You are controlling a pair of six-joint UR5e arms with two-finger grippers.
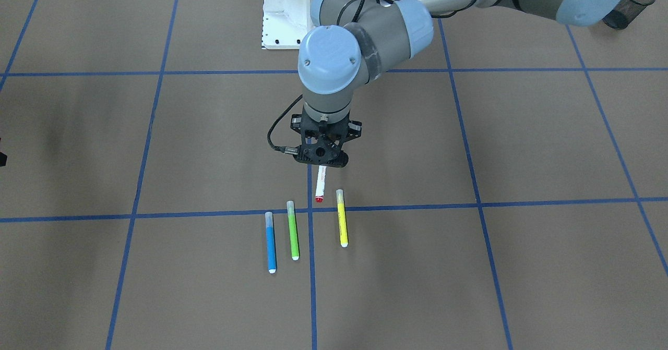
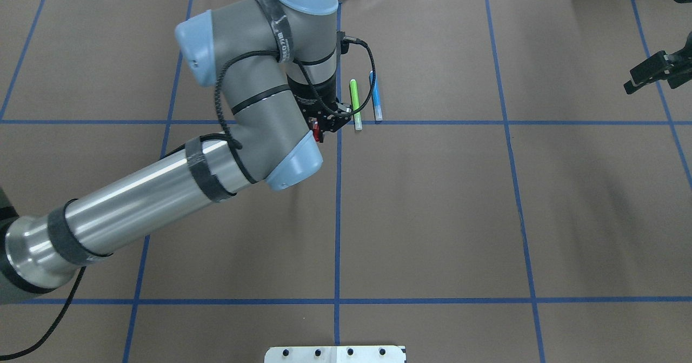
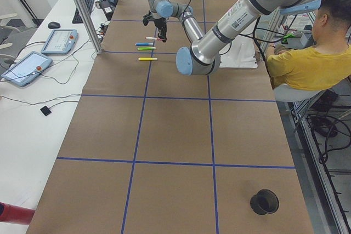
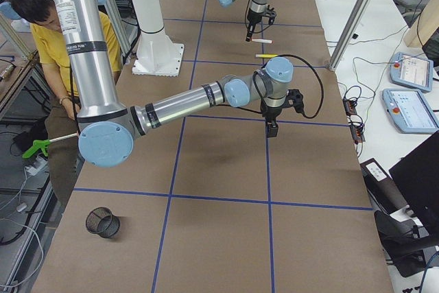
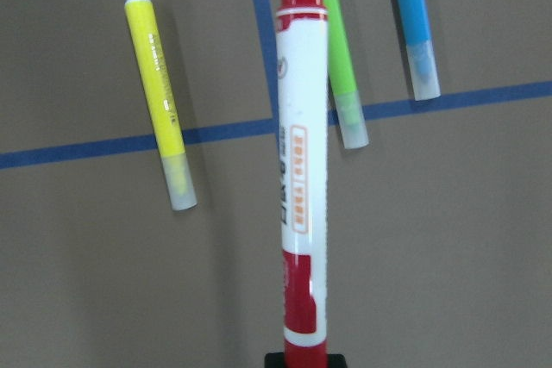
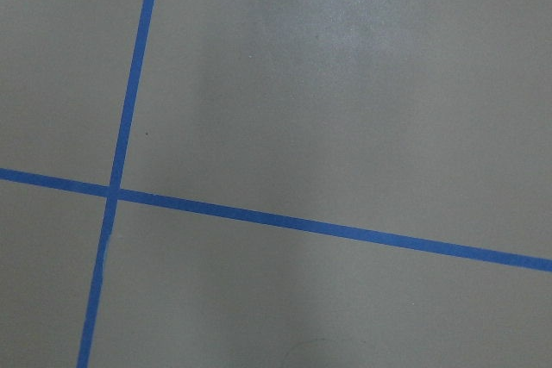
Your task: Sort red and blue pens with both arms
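Left claw (image 1: 322, 164) is clamping white-barrelled, red-capped plastic marker (image 1: 320, 183) | bright blue marker (image 1: 271, 243) lying near claw | brown table paper (image 1: 469, 146) stretching open around | right claw (image 2: 651, 73): empty

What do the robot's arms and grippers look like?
The left arm and the right arm have grey segments, a polished silver tube and pale blue round joint caps. Black bands wrap the left arm's tube, and a black cable loops to the black left gripper. The right gripper is black too.
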